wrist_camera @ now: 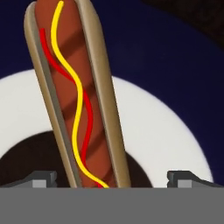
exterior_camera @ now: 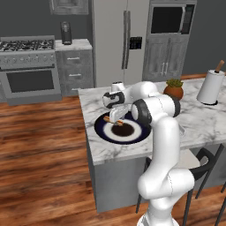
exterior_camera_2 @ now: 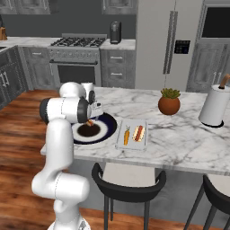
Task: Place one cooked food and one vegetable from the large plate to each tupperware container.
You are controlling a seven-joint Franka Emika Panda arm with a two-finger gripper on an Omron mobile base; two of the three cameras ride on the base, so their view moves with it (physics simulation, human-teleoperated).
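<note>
The gripper point(wrist_camera: 112, 177) hangs low over the large plate point(exterior_camera: 103, 132), jaws spread wide with nothing between them yet; in the hand view its two fingertips point(wrist_camera: 41, 178) stand on either side of a hot dog point(wrist_camera: 78, 94), clear of the bun. The hot dog lies lengthwise away from the hand, a brown sausage in a tan bun with a wavy yellow line and a red line along it, resting across the plate's pale ring and dark centre.

The large plate sits on the marble tabletop point(exterior_camera_2: 179, 134) near its left end, close to the front edge where the stools stand. In the right base view the hot dog point(exterior_camera_2: 90, 122) shows as a small orange-brown piece at the plate's far side, just under the gripper point(exterior_camera_2: 94, 113).

Just right of the plate, near it, lies a tupperware container point(exterior_camera_2: 132, 136), its long side running from the front edge toward the back. Inside it lie a carrot point(exterior_camera_2: 126, 134) on the side nearer the plate and a second hot dog point(exterior_camera_2: 139, 131) beside it.

Further right, toward the back edge, stands a potted plant point(exterior_camera_2: 169, 102), and near the right end a paper towel roll point(exterior_camera_2: 215, 106) on its holder
</note>
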